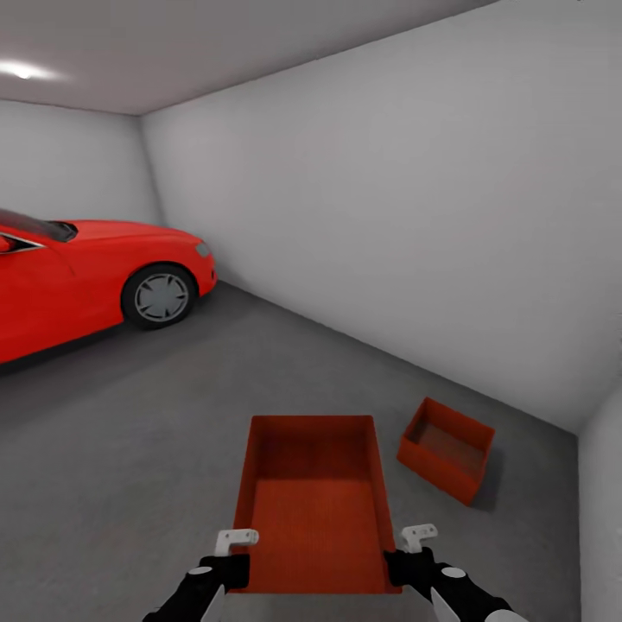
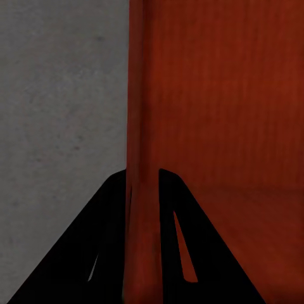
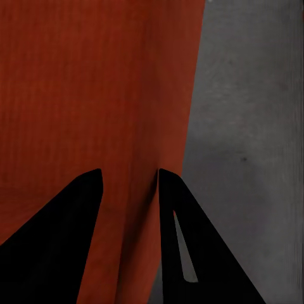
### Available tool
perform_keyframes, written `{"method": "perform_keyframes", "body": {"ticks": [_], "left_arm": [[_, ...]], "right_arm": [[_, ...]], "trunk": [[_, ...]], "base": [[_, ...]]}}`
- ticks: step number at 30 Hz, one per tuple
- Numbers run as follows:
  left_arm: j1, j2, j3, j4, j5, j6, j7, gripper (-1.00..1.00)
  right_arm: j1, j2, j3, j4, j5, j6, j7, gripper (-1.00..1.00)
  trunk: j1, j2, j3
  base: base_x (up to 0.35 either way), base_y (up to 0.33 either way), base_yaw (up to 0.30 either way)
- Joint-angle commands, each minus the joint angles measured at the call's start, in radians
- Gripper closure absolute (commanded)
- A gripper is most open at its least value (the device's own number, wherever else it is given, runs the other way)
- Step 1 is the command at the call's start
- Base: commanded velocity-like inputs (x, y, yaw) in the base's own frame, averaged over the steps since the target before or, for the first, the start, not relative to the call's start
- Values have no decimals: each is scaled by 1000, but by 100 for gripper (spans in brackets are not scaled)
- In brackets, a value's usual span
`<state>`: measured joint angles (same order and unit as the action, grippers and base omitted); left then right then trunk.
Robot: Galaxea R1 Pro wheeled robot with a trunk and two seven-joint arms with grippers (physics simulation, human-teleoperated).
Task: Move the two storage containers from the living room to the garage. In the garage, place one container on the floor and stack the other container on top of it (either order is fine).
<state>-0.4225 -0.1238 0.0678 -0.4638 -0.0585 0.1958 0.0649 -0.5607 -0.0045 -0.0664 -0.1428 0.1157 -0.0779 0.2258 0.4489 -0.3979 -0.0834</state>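
I carry one storage container (image 1: 315,492) between my two arms, out in front of my trunk, open side up. My left gripper (image 1: 226,561) has its jaws closed over the container's left wall near the corner closest to me; in the left wrist view the wall runs straight between my fingers (image 2: 101,253), one inside the bin and one outside. My right gripper (image 1: 413,557) does the same on the right wall, jaws pinched on it with a finger (image 3: 190,253) on each side. Gripping both long walls this way keeps the bin level and stops it swinging, which I judge matters for a clean stack.

The other storage container (image 1: 447,447) sits on the floor (image 1: 155,449) ahead and to my right, near the pale grey wall (image 1: 415,216), turned at an angle to the one I carry. The two are apart, not touching.

This is the garage: dark grey, rough, speckled concrete underfoot, bare walls, and a red car (image 1: 86,281) parked to my left, well apart from both bins. The concrete looks flat, so the lower bin should sit steady.
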Motion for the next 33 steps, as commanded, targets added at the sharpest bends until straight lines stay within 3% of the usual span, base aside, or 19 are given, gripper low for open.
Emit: {"method": "perform_keyframes", "body": {"ticks": [1,33], "left_arm": [[-1,46,41,-13,6,7,-2,100],[-1,46,41,-13,6,6,-2,100]], "right_arm": [[-1,-18,-5,3,10,-5,55,100],[-1,-18,-5,3,10,-5,55,100]], "trunk": [[1,-2,-2],[1,-2,9]], "base": [[313,6,-277],[320,0,-277]]}}
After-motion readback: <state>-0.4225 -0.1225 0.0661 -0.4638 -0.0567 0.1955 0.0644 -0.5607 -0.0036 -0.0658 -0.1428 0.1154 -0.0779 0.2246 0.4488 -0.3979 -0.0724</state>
